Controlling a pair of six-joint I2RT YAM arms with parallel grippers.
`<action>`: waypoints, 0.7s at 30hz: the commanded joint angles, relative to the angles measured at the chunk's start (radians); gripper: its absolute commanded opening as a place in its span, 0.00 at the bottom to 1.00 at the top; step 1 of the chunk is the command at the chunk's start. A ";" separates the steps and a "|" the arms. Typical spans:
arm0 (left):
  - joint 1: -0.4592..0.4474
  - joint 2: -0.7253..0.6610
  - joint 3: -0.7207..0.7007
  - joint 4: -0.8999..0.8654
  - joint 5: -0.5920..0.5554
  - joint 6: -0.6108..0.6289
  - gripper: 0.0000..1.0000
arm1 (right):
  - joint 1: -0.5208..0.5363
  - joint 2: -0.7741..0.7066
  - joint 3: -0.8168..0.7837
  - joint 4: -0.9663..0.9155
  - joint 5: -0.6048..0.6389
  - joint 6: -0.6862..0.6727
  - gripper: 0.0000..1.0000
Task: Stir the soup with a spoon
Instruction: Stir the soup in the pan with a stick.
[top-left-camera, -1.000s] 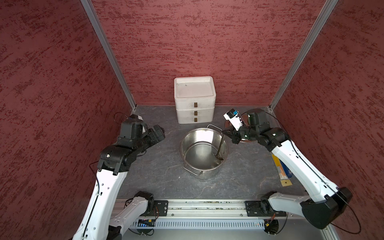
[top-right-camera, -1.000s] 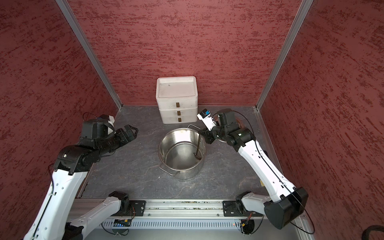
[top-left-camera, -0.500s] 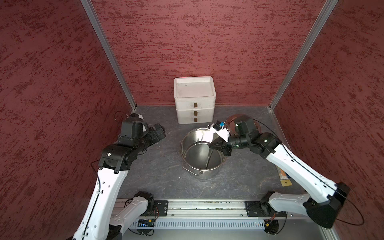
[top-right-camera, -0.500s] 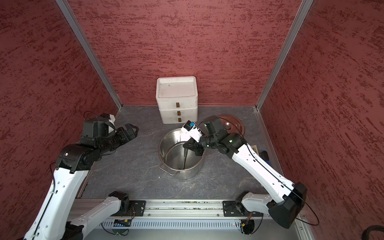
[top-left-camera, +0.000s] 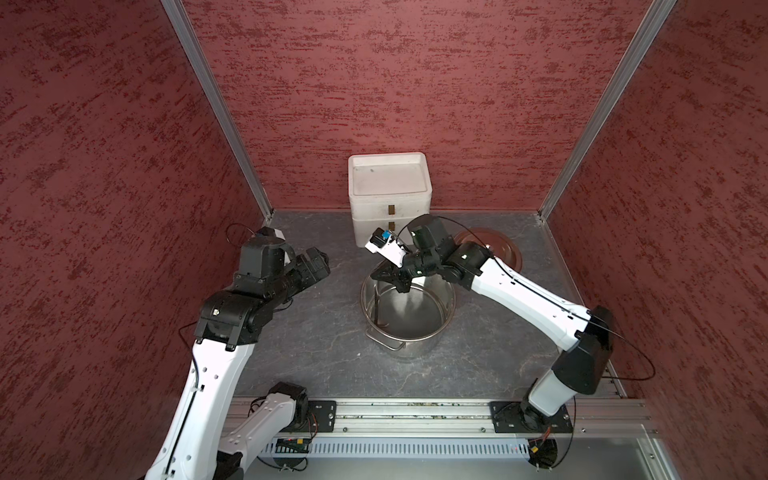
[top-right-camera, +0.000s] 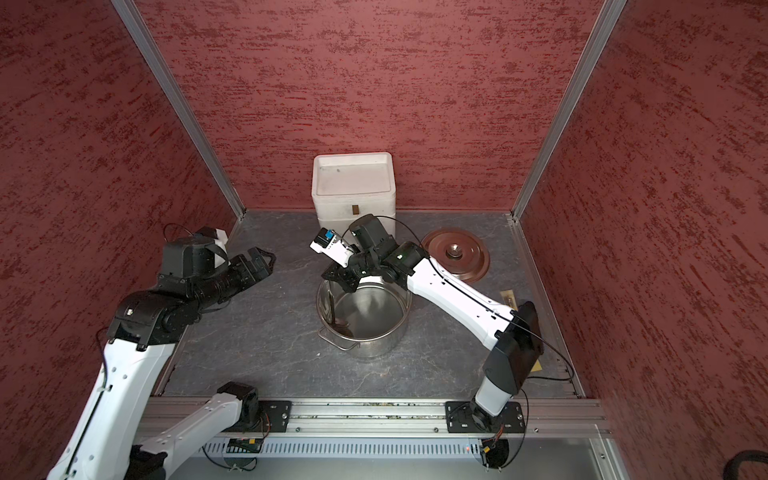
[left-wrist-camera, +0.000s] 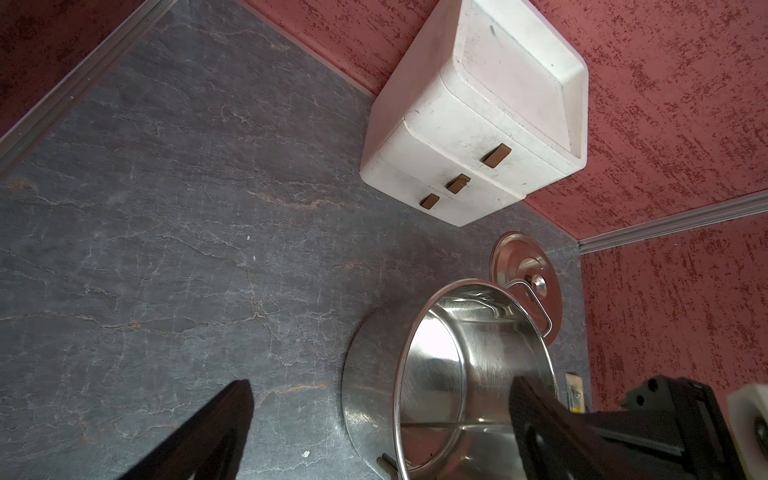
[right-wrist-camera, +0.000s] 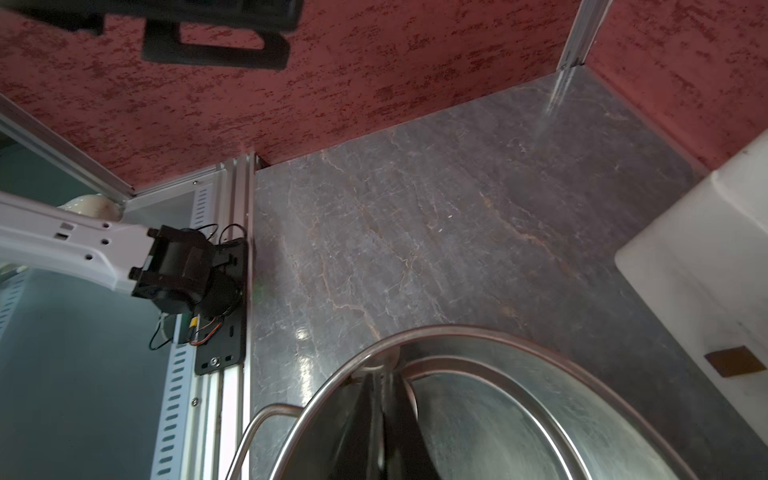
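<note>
Here, stirring under way: right gripper (top-left-camera: 384, 277), clamped on the spoon (top-right-camera: 332, 307), holds it steeply inside the pot (top-left-camera: 415, 351), at the side nearest the left arm. Next: sweep it round, clear of the rim; left gripper (top-left-camera: 320, 266) spread, idle.

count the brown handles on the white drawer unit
3, all on the front of the white drawer unit: upper handle, middle handle, lowest handle. None seems hidden.

spoon (top-left-camera: 377, 305) in pot (top-left-camera: 415, 350), drawers (top-left-camera: 388, 208) behind pot, lid (top-right-camera: 469, 266) right of pot
</note>
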 joint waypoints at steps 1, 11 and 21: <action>0.006 -0.011 0.014 -0.007 -0.023 -0.004 1.00 | -0.017 0.051 0.079 0.002 0.064 -0.031 0.00; 0.007 -0.005 0.026 -0.009 -0.022 0.011 1.00 | -0.149 0.048 0.074 0.028 0.157 0.045 0.00; 0.006 -0.001 0.020 -0.005 -0.009 0.022 1.00 | -0.322 -0.155 -0.123 -0.030 0.231 0.094 0.00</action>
